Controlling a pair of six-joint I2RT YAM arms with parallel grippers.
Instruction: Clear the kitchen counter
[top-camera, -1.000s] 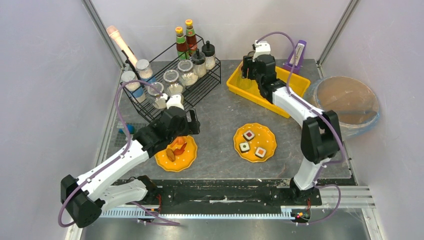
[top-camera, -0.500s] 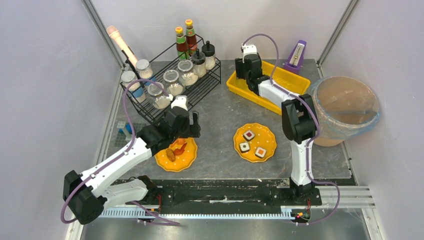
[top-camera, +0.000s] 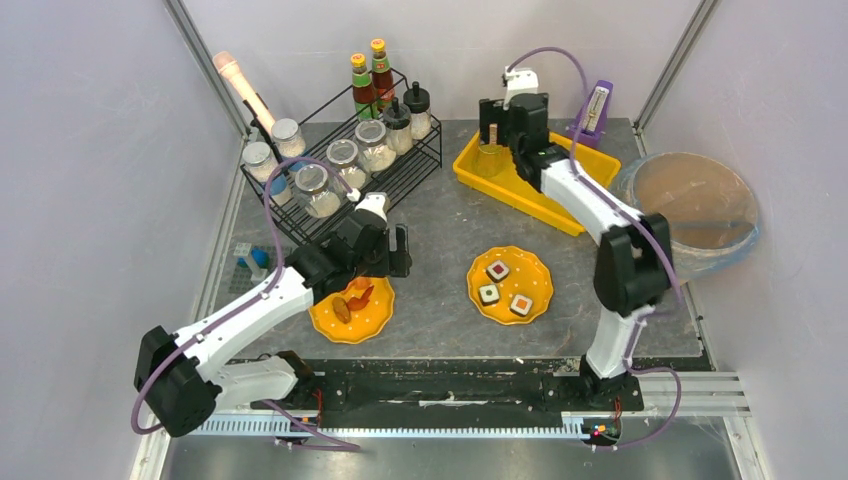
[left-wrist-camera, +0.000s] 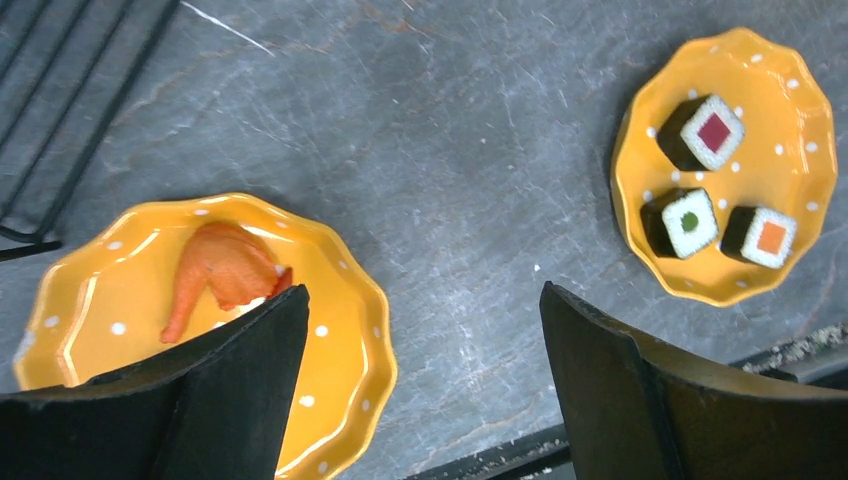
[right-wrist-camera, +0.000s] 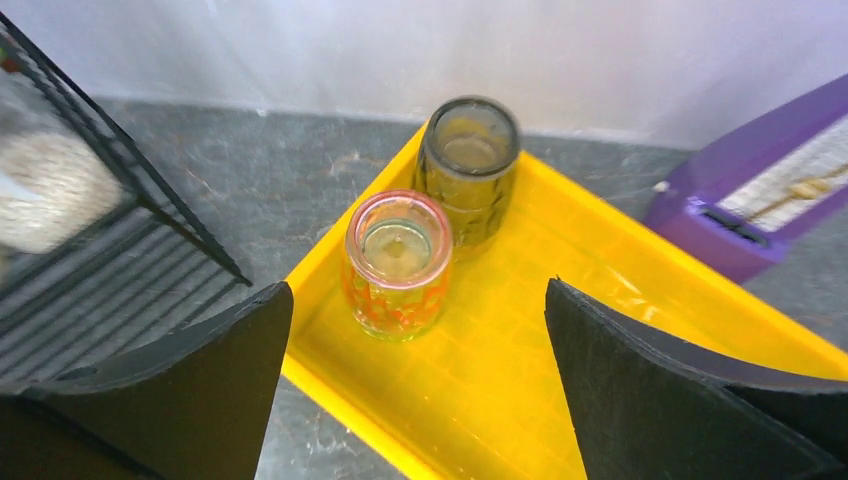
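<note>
The kitchen counter (top-camera: 440, 225) is dark grey stone. Near its front lie two orange dotted plates. The left plate (left-wrist-camera: 120, 300) holds an orange chicken-leg toy (left-wrist-camera: 220, 270); the right plate (top-camera: 511, 284) holds three sushi pieces (left-wrist-camera: 710, 130). My left gripper (left-wrist-camera: 422, 290) hangs open above the left plate's right rim and bare counter, with nothing between its fingers. My right gripper (right-wrist-camera: 418, 284) is open above the near-left corner of the yellow tray (right-wrist-camera: 500, 380). Just ahead of it in the tray stand an orange-patterned glass (right-wrist-camera: 397, 262) and a dark glass (right-wrist-camera: 468, 165), both upright and apart from the fingers.
A black wire rack (top-camera: 400, 175) with jars and sauce bottles fills the back left. A purple metronome (top-camera: 597, 108) stands behind the tray. A round bin with a blue liner (top-camera: 695, 205) sits off the right edge. Small blue items (top-camera: 255, 260) lie at the left edge.
My right gripper opened wide and pulled back, and the orange-patterned glass now shows standing free in the tray. My left arm shifted a little to the right over the left plate.
</note>
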